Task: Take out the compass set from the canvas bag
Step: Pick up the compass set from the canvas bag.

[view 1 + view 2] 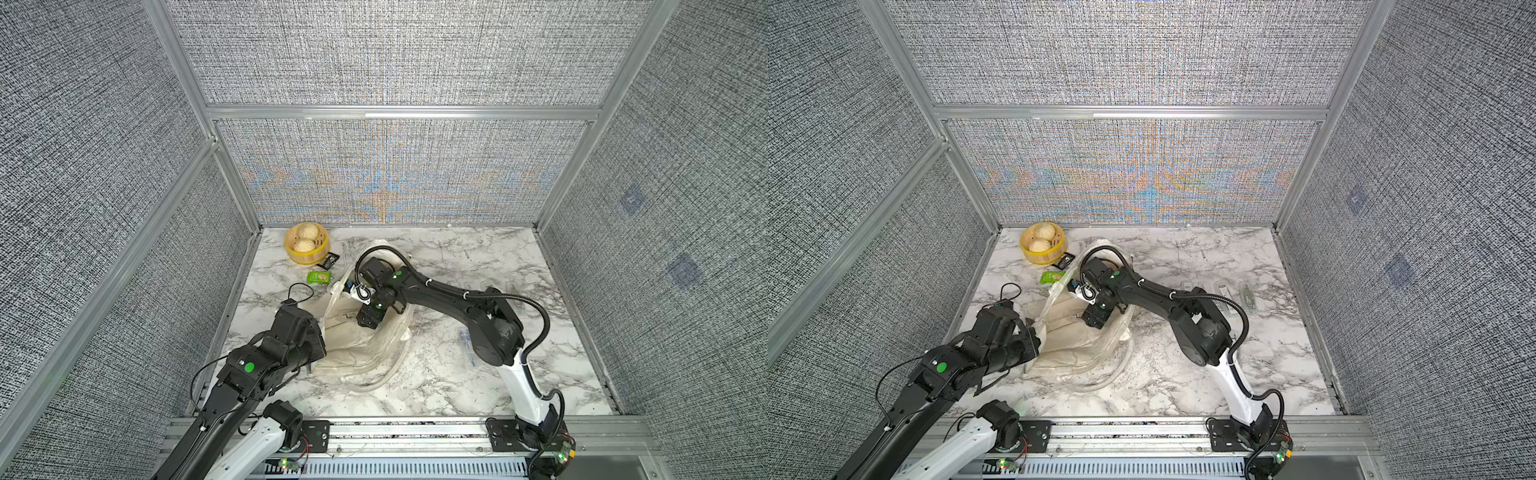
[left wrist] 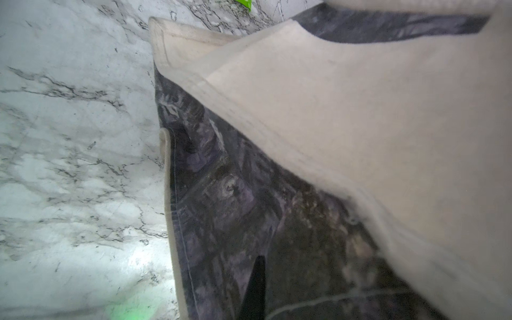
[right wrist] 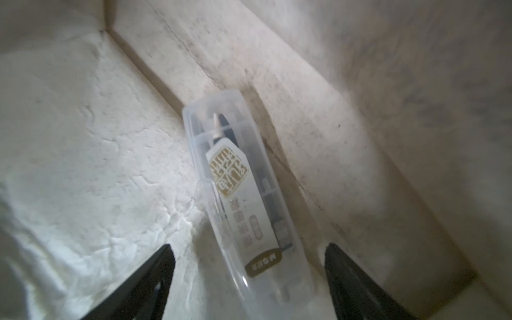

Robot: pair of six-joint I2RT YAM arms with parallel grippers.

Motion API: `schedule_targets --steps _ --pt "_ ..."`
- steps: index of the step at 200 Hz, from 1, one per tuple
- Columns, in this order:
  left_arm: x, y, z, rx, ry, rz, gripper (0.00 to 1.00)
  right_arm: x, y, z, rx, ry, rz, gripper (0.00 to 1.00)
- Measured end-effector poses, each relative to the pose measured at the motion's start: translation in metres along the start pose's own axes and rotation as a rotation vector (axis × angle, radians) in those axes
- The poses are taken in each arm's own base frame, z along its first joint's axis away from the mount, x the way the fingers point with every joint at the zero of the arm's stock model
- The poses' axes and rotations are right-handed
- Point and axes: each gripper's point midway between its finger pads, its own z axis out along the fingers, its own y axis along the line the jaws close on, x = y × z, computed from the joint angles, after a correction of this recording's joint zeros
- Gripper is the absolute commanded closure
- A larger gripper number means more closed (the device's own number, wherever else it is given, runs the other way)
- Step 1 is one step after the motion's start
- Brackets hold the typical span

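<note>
Honestly, the right wrist view shows the compass set [image 3: 243, 199] best: a clear case lying on the cream lining inside the canvas bag [image 1: 357, 353], between the wide-spread fingers of the right gripper [image 3: 249, 246], with a gap on either side. In both top views that gripper just dips into the bag's mouth. The left gripper [image 1: 1032, 331] is pinched tight on the bag's rim; its wrist view catches the dark printed outside.
</note>
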Motion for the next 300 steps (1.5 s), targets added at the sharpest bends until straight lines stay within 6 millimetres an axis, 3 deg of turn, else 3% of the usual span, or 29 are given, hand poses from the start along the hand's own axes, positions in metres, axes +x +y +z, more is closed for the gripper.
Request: schedule_targets --steps 45,133,200,242,300 --pt "-0.001 -0.001 -0.001 0.012 -0.012 -0.001 1.0 0.015 0.002 0.023 -0.052 0.034 0.028 0.15" --pt "-0.002 -0.003 -0.002 0.025 -0.02 -0.001 1.0 0.002 0.006 0.027 -0.093 -0.014 0.058 0.42" --pt "-0.001 -0.002 -0.003 0.02 -0.015 -0.001 1.0 -0.006 0.018 0.03 -0.094 -0.023 0.094 0.54" --pt "-0.005 -0.003 -0.006 0.009 -0.014 0.012 1.0 -0.009 0.025 0.024 -0.095 -0.035 0.114 0.57" --pt "-0.017 -0.006 -0.013 -0.004 -0.059 0.031 1.0 -0.017 0.033 -0.013 -0.081 -0.071 0.129 0.57"
